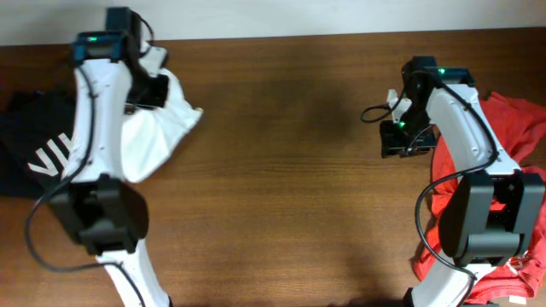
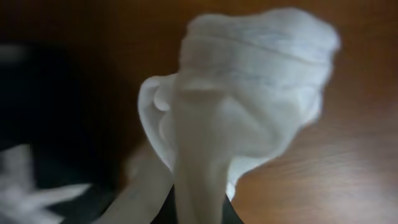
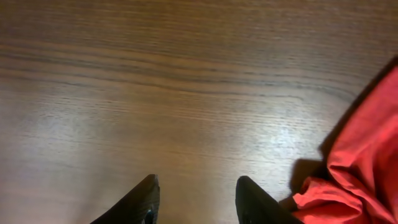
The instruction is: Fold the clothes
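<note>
The white T-shirt [image 1: 153, 128] hangs bunched from my left gripper [image 1: 147, 85] at the table's far left. In the left wrist view the white cloth [image 2: 242, 99] fills the middle and runs down between the jaws [image 2: 199, 214], which are shut on it. Its print and text are hidden in the folds. My right gripper [image 1: 399, 147] is open and empty over bare wood at the right. Its two black fingertips [image 3: 196, 202] show apart in the right wrist view.
A black garment with white letters [image 1: 30, 149] lies at the left edge, also in the left wrist view [image 2: 43, 155]. A red-orange T-shirt [image 1: 512, 145] is piled at the right edge, close to the right fingers [image 3: 360, 162]. Brown wooden table [image 1: 290, 170].
</note>
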Robot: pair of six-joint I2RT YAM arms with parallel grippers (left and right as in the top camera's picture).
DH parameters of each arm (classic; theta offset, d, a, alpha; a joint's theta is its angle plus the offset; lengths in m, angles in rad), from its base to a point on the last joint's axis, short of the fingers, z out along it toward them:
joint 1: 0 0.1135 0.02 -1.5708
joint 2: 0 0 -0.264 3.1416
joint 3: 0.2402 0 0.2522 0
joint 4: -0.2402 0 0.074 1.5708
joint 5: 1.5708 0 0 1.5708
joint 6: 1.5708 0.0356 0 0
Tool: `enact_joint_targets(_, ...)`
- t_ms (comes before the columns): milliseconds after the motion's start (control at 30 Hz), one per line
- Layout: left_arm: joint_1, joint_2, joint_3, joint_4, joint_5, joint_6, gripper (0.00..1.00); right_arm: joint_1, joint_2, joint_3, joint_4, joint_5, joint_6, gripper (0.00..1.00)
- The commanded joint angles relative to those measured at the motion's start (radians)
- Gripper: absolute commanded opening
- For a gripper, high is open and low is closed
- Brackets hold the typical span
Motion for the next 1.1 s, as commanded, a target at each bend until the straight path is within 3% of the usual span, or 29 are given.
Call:
enact_joint_targets(0, 0.089, -0.117, 0.024, 0.034, -0.112, -0.005, 0.01, -0.013, -0.013, 0.020, -0.006, 0.009, -0.011, 0.44)
enact_joint_targets(433, 0.316, -0.130, 0.021, 0.176, -0.054, -0.005, 0.01, -0.013, -0.013, 0.020, -0.009, 0.009, -0.010, 0.44)
enact_joint_targets(533, 0.366, -0.098, 0.021, 0.194, 0.029, -0.005, 0.01, -0.013, -0.013, 0.020, -0.009, 0.009, -0.010, 0.44)
enact_joint_targets(800, 0.474, 0.011, 0.021, 0.258, 0.032, -0.006, 0.02, -0.013, -0.013, 0.020, -0.011, 0.009, -0.010, 0.44)
enact_joint_targets(833, 0.480, 0.021, 0.021, 0.266, 0.032, -0.006, 0.06, -0.013, -0.013, 0.020, -0.012, 0.009, -0.010, 0.44)
enact_joint_targets(933, 0.515, 0.050, 0.021, 0.296, 0.029, -0.006, 0.34, -0.013, -0.013, 0.020, -0.016, 0.009, -0.010, 0.44)
enact_joint_targets(967, 0.525, 0.053, 0.021, 0.305, 0.028, -0.006, 0.49, -0.013, -0.013, 0.020, -0.017, 0.009, -0.010, 0.44)
enact_joint_targets(1000, 0.535, 0.057, 0.021, 0.310, 0.028, -0.007, 0.76, -0.013, -0.013, 0.020, -0.018, 0.009, -0.010, 0.44)
enact_joint_targets(1067, 0.561, 0.058, 0.021, 0.313, 0.028, -0.008, 0.98, -0.013, -0.013, 0.020, -0.017, 0.008, -0.010, 0.45)
